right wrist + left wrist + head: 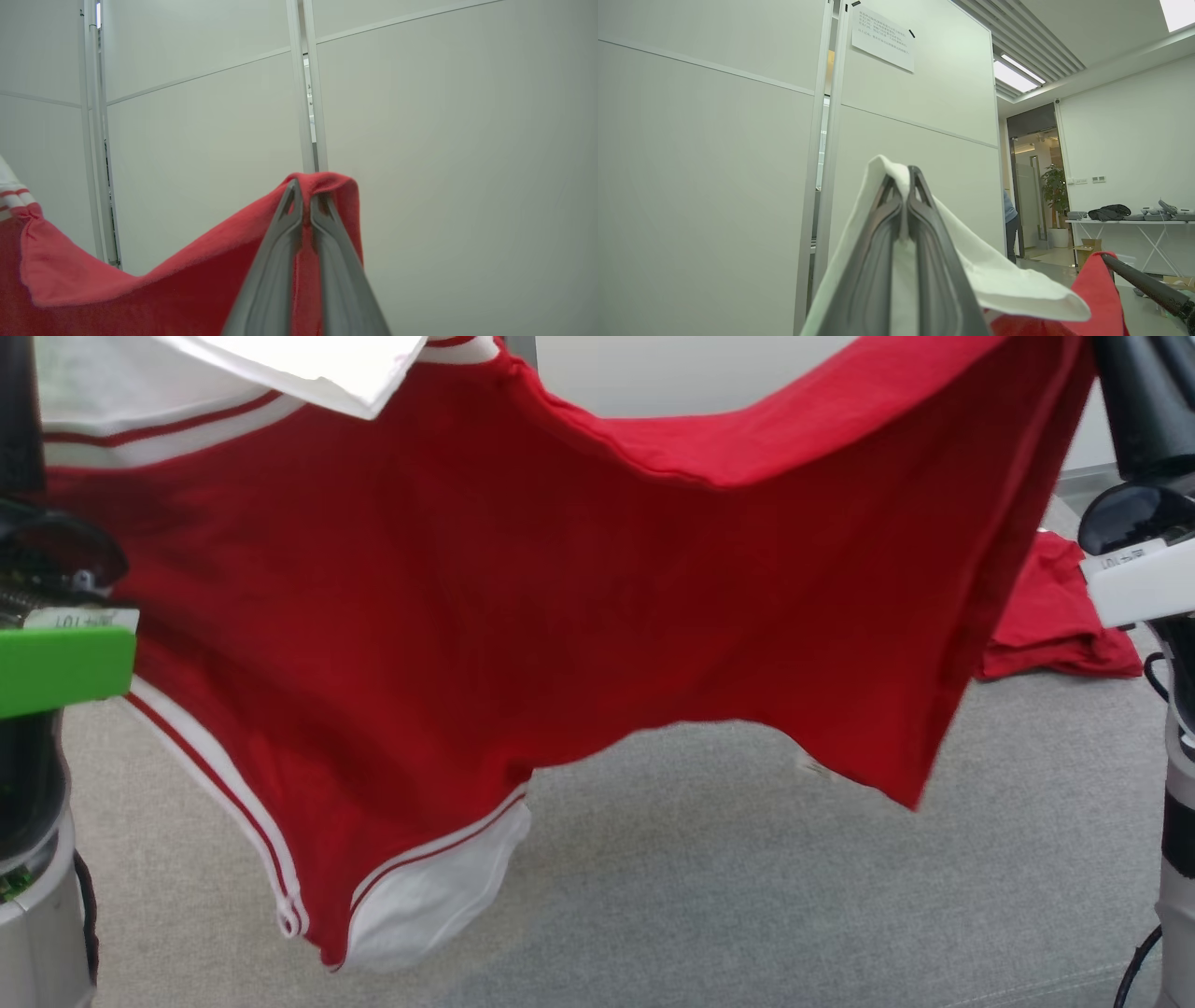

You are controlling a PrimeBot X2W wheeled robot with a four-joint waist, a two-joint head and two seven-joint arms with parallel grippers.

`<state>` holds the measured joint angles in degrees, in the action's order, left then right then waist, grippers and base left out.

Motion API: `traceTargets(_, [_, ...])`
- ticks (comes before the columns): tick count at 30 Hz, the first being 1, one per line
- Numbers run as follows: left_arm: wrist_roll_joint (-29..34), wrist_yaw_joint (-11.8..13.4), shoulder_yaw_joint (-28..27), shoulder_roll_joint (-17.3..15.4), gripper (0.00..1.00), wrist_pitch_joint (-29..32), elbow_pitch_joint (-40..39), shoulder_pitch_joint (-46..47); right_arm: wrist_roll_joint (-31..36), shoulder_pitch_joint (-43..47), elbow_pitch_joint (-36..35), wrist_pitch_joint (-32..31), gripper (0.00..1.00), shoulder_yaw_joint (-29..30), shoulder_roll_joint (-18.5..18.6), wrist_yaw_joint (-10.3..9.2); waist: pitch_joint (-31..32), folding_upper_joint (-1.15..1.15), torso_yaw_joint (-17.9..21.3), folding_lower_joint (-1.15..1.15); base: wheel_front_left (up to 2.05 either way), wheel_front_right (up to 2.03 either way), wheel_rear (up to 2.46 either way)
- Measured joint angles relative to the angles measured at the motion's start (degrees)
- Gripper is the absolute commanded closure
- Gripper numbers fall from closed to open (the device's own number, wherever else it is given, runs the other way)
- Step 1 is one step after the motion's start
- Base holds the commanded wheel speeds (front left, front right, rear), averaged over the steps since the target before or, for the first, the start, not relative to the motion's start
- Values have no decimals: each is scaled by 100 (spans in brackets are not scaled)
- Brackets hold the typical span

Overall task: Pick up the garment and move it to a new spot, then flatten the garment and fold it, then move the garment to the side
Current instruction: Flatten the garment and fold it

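Closest in: left claw (903, 186) clamped shut on white sleeve cloth, right claw (303, 193) pinched shut on a red edge. Between them, garment (467, 616) hung in the air, spread wide but sagging mid-span, probably held high so creases fall out before laying flat. Beneath the hem, grey surface (700, 896). Farther right, second red cloth (1055, 625) in a heap. Behind, pale wall panels (444, 140).
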<state>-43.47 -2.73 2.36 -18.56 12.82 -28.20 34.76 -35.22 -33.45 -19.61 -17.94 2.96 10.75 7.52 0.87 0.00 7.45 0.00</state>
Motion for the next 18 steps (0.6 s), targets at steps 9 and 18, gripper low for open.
traceTargets(9, [325, -83, 283, -274, 100, 241, 826, 502, 559, -24, 48, -370, 100, 80, -103, 0, -355, 0, 9, 0, 0, 0, 0])
traceTargets(18, [864, -266, 661, -357, 100, -1, 2628, 2141, 1458, -1751, 2213, 357, 100, -385, -83, 0, -1234, 0, 29, 0, 0, 0, 0])
